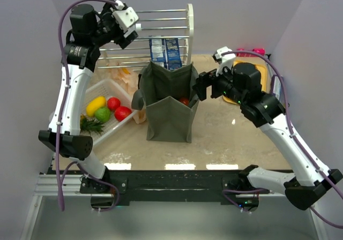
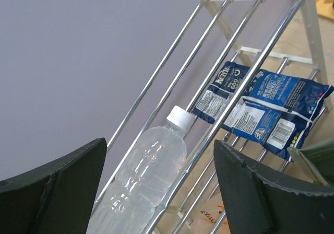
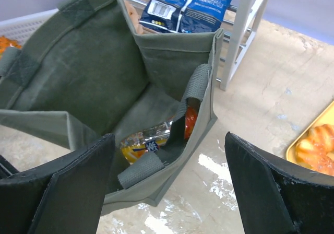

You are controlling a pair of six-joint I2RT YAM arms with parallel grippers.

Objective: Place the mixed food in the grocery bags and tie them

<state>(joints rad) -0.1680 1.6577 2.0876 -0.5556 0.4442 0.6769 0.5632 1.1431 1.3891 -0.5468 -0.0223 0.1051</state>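
Observation:
The olive-green tote (image 1: 169, 103) stands open mid-table. In the right wrist view a colourful printed snack packet and a red-orange fruit (image 3: 190, 120) lie on its floor. My right gripper (image 3: 167, 187) hovers open over the tote's right rim (image 1: 199, 87), holding nothing. My left gripper (image 1: 127, 35) is raised by the wire rack, open and empty (image 2: 162, 192). Ahead of it a clear bottle (image 2: 151, 166) lies behind the rack's rods, beside blue snack packets (image 2: 266, 108). Yellow (image 1: 95, 105), green (image 1: 102, 114) and red (image 1: 122, 113) fruits sit in a white basket. A peach plastic bag (image 1: 124, 78) lies behind them.
The white-framed metal rod rack (image 1: 161, 20) stands at the back, close around my left gripper. The white slatted basket (image 1: 115, 127) is at the left. A yellow tray with pastries (image 3: 318, 145) lies right of the tote. Walls close in on both sides.

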